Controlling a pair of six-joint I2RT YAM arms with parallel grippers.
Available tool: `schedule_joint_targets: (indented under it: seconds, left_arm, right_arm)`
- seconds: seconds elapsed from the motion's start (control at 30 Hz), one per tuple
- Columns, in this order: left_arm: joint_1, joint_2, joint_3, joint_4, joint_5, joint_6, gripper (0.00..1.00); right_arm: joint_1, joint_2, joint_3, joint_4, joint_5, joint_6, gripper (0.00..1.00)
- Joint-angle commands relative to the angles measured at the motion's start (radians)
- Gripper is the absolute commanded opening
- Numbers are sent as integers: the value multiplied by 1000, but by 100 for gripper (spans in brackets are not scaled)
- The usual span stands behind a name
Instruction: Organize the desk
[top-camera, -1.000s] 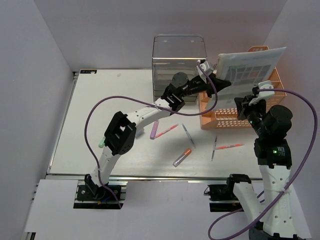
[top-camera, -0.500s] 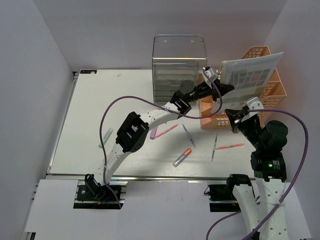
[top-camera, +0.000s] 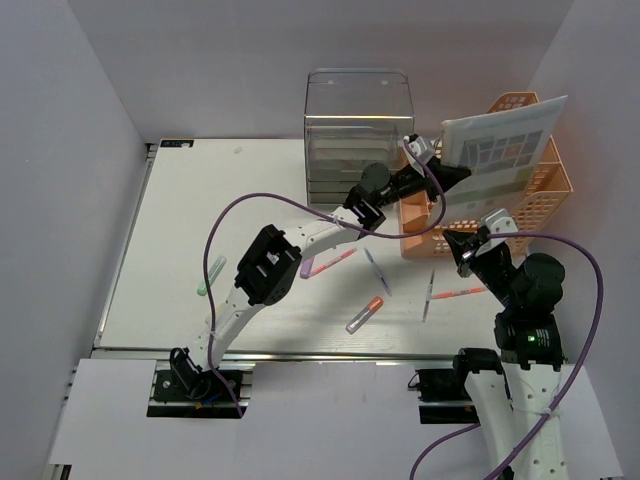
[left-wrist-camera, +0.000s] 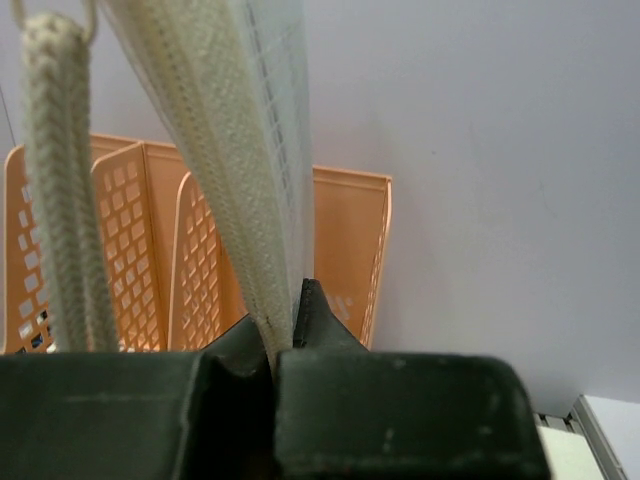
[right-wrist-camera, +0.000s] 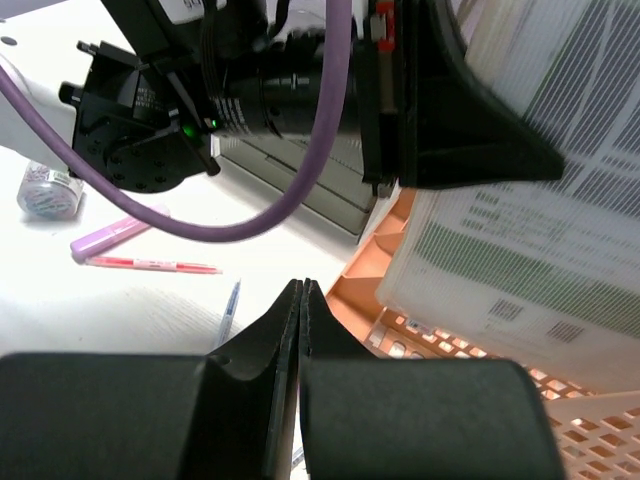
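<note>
As the clenched right gripper (top-camera: 462, 250) is withdrawn from the rack (top-camera: 555, 190), the pouch (top-camera: 505, 145) grasped by the left gripper (top-camera: 447, 172) can be filed.

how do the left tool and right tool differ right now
The left tool is clamped on a mesh pouch; the right tool is shut on nothing. The left tool holds the pouch above the orange rack; the right tool hangs in front of that rack, over the desk. Both are black, jaws closed.
</note>
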Motion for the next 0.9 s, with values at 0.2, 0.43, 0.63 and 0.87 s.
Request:
schedule_joint_targets:
  seconds: [0.2,0.43,0.63,0.87]
  left_arm:
    - [-6,7,71,140,-31,-70,0]
    - [-6,34,80,158,-27,-91,0]
    - [-6,50,84,151,1,-108,0]
    - [-16,66,82,165,7,-119,0]
  right_arm:
    - [0,-21,-28,50,-18,17,0]
    - [0,-22,-42,53,-29,21,0]
    - [0,-31,-53,51,-30,20,0]
    - [0,-33,-65,56,-35,21,0]
